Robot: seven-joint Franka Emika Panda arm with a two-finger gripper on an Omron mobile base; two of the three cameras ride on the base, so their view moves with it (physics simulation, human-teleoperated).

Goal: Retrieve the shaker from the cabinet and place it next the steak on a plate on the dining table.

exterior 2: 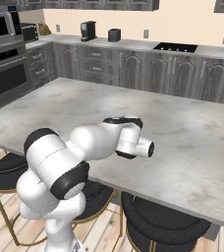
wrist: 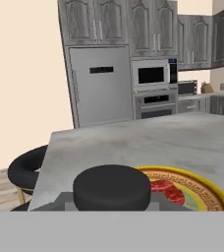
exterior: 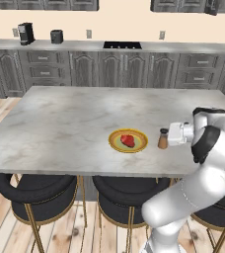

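Your hand [exterior: 167,137] is clenched on the shaker [exterior: 163,139], which stands upright on the marbled worktop [exterior: 75,123] just beside the yellow plate [exterior: 128,141], on its right; the steak [exterior: 128,140] lies on that plate

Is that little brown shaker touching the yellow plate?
Apart. In the left base view the shaker stands upright beside the plate, with a bare strip of table between them.

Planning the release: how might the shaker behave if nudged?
The shaker is upright, taller than wide, so it probably tips easily. Once on its side, it could roll across the smooth dining table toward the plate.
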